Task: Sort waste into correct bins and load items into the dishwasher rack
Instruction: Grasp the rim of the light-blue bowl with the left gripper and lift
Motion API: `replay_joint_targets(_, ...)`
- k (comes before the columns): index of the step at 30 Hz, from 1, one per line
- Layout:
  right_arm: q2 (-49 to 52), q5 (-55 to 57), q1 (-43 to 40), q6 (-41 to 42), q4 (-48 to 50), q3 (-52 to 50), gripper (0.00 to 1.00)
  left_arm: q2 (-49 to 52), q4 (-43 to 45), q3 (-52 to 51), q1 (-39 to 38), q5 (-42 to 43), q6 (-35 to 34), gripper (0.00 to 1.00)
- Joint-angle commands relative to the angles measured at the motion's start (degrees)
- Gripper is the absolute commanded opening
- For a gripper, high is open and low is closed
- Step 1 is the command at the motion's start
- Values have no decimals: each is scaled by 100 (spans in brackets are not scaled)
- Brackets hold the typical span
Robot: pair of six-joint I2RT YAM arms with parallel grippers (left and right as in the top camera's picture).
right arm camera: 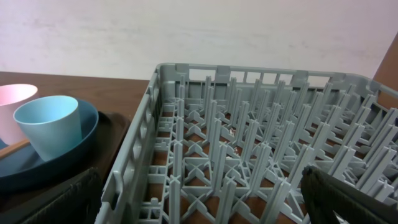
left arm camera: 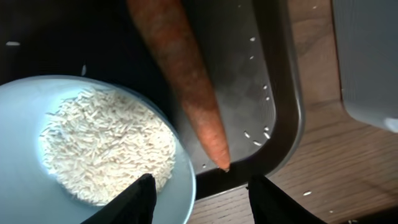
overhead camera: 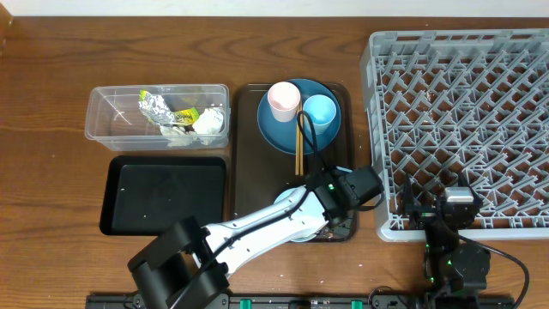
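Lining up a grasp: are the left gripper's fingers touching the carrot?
Apart. The left wrist view shows the carrot ending between the open fingers of the left gripper, with the pale-blue bowl on one side of its tip and brown tray on the other.

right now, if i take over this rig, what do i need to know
The left pincer is open and empty, hovering at the tip of the carrot beside the pale-blue bowl on the brown tray.
The right pincer is open and empty, at the near edge of the rack.
Done: foil, wrapper and tissues are in the clear tub.
Left: bin the carrot and the rice in the bowl; rack the bowl, plate, pink cup, blue cup and chopsticks.
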Motion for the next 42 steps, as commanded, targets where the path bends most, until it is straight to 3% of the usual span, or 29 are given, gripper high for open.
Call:
replay_joint_targets(1, -26, 37, 68, -24, -7, -22, 99, 31, 11, -39, -61, -125, -52, 51)
replay_joint_targets(13, -26, 37, 68, -24, -7, -22, 99, 33, 297, -387, -66, -181, -57, 48)
replay_joint_targets(20, -26, 37, 68, -24, -7, -22, 99, 33, 544, -542, -61, -249, -50, 32)
replay_joint_targets(32, -26, 37, 68, -24, -7, -22, 99, 33, 560, -667, -74, -328, -55, 31)
replay_joint_targets(37, -26, 37, 68, -24, -7, -22, 99, 33, 560, -680, -74, -326, -52, 15)
replay_joint_targets(42, -26, 37, 68, -24, -7, -22, 99, 33, 560, -680, -74, -326, -52, 13)
